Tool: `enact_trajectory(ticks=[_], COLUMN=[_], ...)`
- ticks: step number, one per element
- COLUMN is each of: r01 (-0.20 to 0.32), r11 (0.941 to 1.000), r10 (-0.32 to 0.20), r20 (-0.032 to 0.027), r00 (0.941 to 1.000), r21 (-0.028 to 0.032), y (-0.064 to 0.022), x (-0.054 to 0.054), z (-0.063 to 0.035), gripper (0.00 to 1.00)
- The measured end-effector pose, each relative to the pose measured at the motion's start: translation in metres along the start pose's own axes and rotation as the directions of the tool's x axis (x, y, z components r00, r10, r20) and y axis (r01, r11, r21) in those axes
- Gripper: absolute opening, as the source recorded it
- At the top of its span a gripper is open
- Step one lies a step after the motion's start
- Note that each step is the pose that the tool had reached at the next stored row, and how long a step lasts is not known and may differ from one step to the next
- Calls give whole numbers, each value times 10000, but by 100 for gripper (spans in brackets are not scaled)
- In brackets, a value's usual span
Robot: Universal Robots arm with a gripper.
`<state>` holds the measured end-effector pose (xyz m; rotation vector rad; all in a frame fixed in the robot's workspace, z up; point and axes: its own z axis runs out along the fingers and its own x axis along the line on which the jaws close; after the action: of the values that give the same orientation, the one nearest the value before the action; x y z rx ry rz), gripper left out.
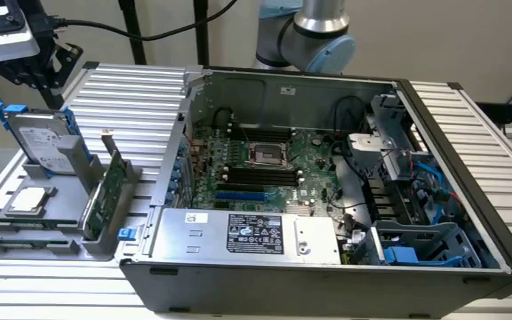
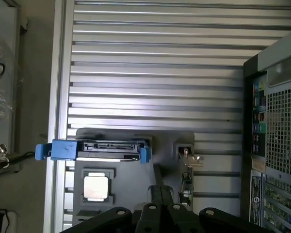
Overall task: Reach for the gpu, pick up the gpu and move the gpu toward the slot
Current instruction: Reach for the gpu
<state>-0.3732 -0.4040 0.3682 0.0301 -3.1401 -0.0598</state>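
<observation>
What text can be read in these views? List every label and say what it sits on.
Nothing can be read.
Black label on the power supply: print too small.
White label on the hard drive: blurred.
Small sticker on the computer case inner wall: too small.
Rear-panel sticker in the wrist view: blurred.
</observation>
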Motion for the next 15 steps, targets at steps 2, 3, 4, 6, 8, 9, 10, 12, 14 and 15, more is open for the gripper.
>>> enact_trajectory(ticks=[2, 3, 4, 6, 8, 9, 10, 12, 14, 15], r01=[-1, 0, 0, -1, 0, 1, 0, 0, 1, 1], r11=[10000, 10000, 10000, 10000, 10000, 10000, 10000, 10000, 10000, 10000], r10=[1, 0, 0, 1, 0, -1, 0, 0, -1, -1], r20=[-1, 0, -1, 1, 5, 6, 7, 11, 16, 17], r00=[10000, 10000, 10000, 10000, 10000, 10000, 10000, 10000, 10000, 10000], r21=[1, 0, 1, 1, 1, 1, 1, 2, 2, 3], y=[-93, -134, -170, -230, -276, -299, -319, -355, -387, -403], x=[-13, -20, -29, -54, -93, -117, -139, -189, -243, -270], z=[10, 18, 28, 50, 76, 90, 103, 128, 154, 166], gripper=[11, 11, 11, 11, 11, 11, 11, 11, 11, 11])
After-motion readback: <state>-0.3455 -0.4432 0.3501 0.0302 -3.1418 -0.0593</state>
